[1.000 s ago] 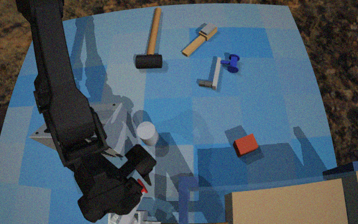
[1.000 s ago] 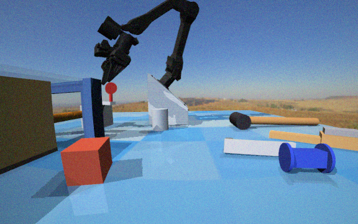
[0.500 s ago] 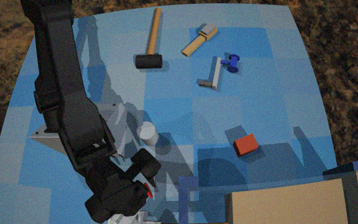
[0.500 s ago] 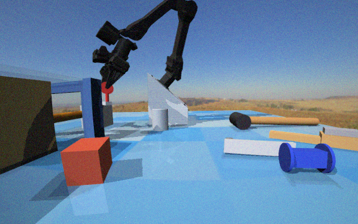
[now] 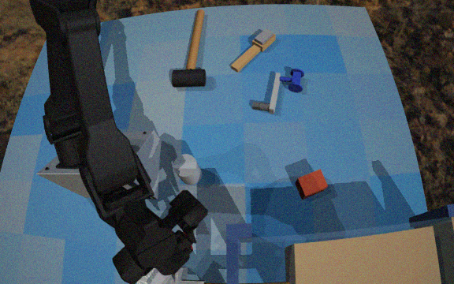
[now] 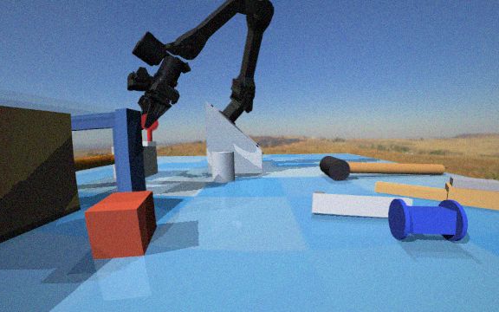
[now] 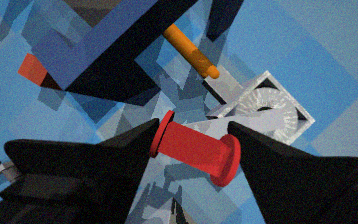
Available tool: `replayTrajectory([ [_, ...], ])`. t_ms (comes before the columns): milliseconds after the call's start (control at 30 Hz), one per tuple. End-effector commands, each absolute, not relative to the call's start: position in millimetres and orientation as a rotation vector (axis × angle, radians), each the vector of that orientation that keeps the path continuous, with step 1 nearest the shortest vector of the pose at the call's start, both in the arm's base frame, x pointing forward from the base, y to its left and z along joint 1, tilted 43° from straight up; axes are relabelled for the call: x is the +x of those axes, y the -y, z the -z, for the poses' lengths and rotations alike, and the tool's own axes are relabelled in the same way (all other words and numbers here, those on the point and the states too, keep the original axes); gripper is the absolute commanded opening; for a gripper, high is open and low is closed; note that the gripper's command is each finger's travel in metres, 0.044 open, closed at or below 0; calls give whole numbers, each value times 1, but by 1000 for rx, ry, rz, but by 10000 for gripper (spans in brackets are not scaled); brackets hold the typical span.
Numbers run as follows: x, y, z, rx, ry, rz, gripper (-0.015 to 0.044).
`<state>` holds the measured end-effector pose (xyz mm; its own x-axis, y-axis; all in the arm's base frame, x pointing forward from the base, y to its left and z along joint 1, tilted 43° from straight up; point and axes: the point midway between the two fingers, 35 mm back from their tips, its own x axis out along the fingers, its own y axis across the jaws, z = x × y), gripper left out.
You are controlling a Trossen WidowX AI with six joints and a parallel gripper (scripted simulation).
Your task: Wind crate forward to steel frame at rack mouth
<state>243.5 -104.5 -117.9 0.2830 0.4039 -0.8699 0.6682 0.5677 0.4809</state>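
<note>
My gripper [image 6: 149, 123] [image 7: 193, 123] is shut on the red knob [image 7: 192, 148] of a crank, one finger against each end flange. The crank's pale arm [image 7: 215, 123] reaches to the top of the grey winch [image 7: 292, 125] [image 6: 150, 159], where its key end is hidden. An orange strap or bar [image 7: 186, 44] [image 6: 93, 163] runs from the winch towards the crate. The tan crate [image 5: 361, 260] [image 6: 20, 169] sits flat behind the blue frame [image 5: 232, 256] [image 6: 124, 152] [image 7: 100, 40], with a gap between crate front and frame in the top view.
A red block [image 5: 311, 184] [image 6: 115, 234] lies outside the cubby. A white cylinder [image 5: 189, 170] [image 6: 223, 166] stands by the arm's base. A black-headed mallet [image 5: 188, 78], a wooden tool [image 5: 247, 57] and another crank with a blue knob [image 5: 297, 80] [image 6: 427, 220] lie farther off.
</note>
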Motion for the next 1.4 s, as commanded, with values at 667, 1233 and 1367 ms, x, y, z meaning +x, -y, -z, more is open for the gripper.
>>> replayTrajectory([
  [667, 243, 105, 118, 1024, -1338, 229, 0],
  [1233, 243, 105, 118, 1024, -1338, 229, 0],
  [1367, 243, 105, 118, 1024, -1338, 229, 0],
])
